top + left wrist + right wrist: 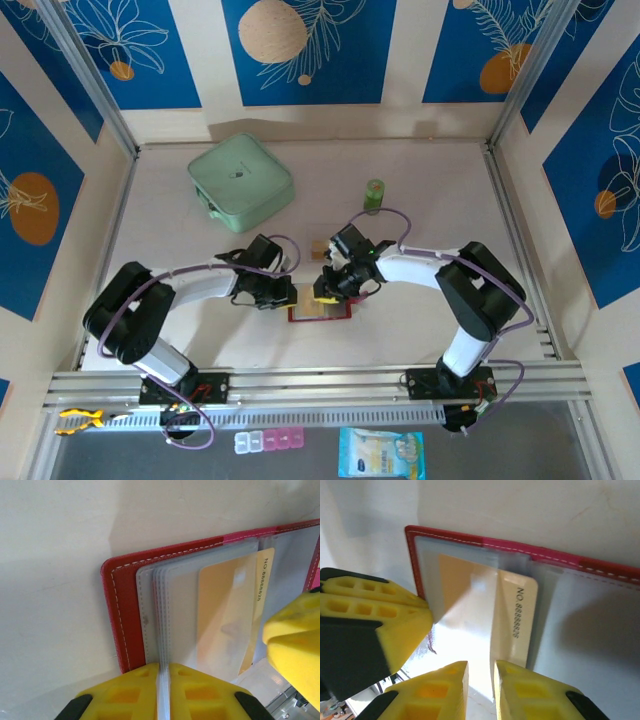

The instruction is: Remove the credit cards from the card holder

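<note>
The dark red card holder (320, 312) lies open on the table between my two grippers. Its stitched cover (122, 615) and clear sleeves (175, 605) show in the left wrist view. My left gripper (164, 680) is shut on the edge of the stacked sleeves. A yellow-tan credit card (517, 625) with a printed number sticks partly out of one sleeve (465, 595). My right gripper (481, 675) hovers at that card's near edge, jaws a narrow gap apart with nothing pinched. The same card (260, 580) shows beside a right finger (295, 645).
A mint-green square case (240, 180) sits at the back left and a small green bottle (374, 195) at the back middle. A small tan piece (320, 249) lies just behind the card holder. Metal frame rails border the table's sides.
</note>
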Available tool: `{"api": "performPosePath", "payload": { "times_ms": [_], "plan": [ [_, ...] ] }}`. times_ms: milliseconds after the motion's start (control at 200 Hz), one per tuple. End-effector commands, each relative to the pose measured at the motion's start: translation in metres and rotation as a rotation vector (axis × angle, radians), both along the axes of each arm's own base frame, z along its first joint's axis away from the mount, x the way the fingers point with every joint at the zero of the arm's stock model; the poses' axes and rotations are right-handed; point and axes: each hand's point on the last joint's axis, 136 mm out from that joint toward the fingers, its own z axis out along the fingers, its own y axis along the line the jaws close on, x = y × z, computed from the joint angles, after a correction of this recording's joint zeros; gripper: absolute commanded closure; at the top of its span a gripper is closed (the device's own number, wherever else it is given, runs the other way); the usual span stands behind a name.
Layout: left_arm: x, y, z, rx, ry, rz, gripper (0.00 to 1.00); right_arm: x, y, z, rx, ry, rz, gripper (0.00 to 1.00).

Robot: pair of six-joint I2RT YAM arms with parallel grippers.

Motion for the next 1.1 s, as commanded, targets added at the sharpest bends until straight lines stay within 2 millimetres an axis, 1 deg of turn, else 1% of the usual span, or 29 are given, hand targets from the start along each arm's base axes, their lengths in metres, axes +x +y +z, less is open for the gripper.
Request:
{"api": "performPosePath", "payload": {
  "times_ms": [0, 80, 200, 330, 405, 565, 680, 770, 965, 1095],
  "plan": [
    [0.004, 0.000, 0.012, 0.009, -0.026, -0.008, 0.87, 0.000, -0.001, 0.016, 0.024, -0.035, 0.010, 0.78],
    [0.007, -0.002, 0.020, 0.001, -0.045, -0.014, 0.87, 0.001, -0.003, 0.020, 0.033, -0.043, -0.001, 0.78],
    [0.010, -0.006, 0.032, -0.016, -0.060, -0.023, 0.89, 0.001, -0.009, 0.018, 0.033, -0.035, -0.019, 0.78],
    [0.007, -0.021, 0.037, -0.059, -0.050, -0.045, 0.91, 0.002, -0.014, 0.014, 0.036, -0.015, -0.041, 0.78],
    [0.004, -0.026, 0.033, -0.052, -0.039, -0.062, 0.93, 0.002, -0.015, 0.012, 0.045, -0.004, -0.050, 0.78],
    [-0.001, -0.029, 0.018, -0.045, -0.006, -0.073, 0.94, 0.002, -0.014, 0.008, 0.060, 0.010, -0.051, 0.79],
    [-0.003, -0.031, 0.013, -0.041, 0.008, -0.084, 0.95, 0.002, -0.013, 0.004, 0.061, 0.026, -0.050, 0.78],
    [-0.004, -0.029, 0.009, -0.027, 0.013, -0.084, 0.98, 0.002, -0.013, 0.000, 0.059, 0.034, -0.051, 0.78],
    [-0.009, -0.020, -0.003, 0.027, 0.030, -0.089, 0.99, 0.000, -0.013, -0.007, 0.057, 0.056, -0.053, 0.78],
    [-0.011, -0.015, -0.006, 0.045, 0.031, -0.088, 1.00, -0.001, -0.014, -0.011, 0.052, 0.065, -0.054, 0.78]
  ]
}}
